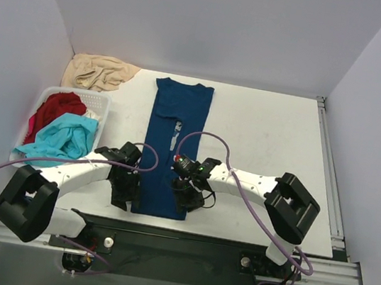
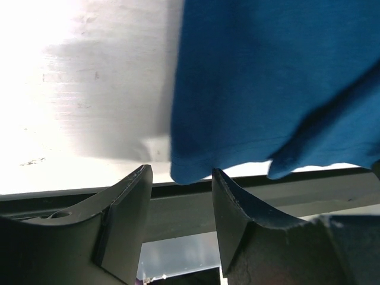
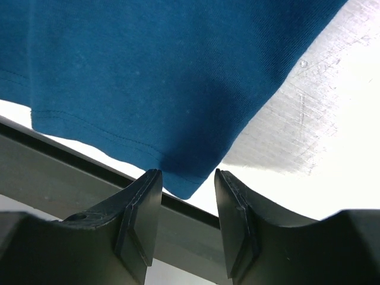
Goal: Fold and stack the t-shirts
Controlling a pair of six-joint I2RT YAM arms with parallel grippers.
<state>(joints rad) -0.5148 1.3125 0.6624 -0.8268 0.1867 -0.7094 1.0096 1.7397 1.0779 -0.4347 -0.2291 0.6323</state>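
The navy t-shirt [image 1: 173,147] lies as a long, narrow strip on the tabletop [image 1: 270,140], with its hem at the near edge. The left claw [image 2: 181,172] and the right claw [image 3: 187,175] each straddle one hem corner, jaws apart and not yet clenched. Close both on all cloth layers, then carry the hem level toward the collar, edges aligned.

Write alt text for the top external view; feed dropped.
A navy t-shirt, folded into a narrow strip, lies down the middle of the table, with the left claw and right claw at its near corners. A white basket at left holds a red shirt and a turquoise shirt; a beige cloth lies behind it.
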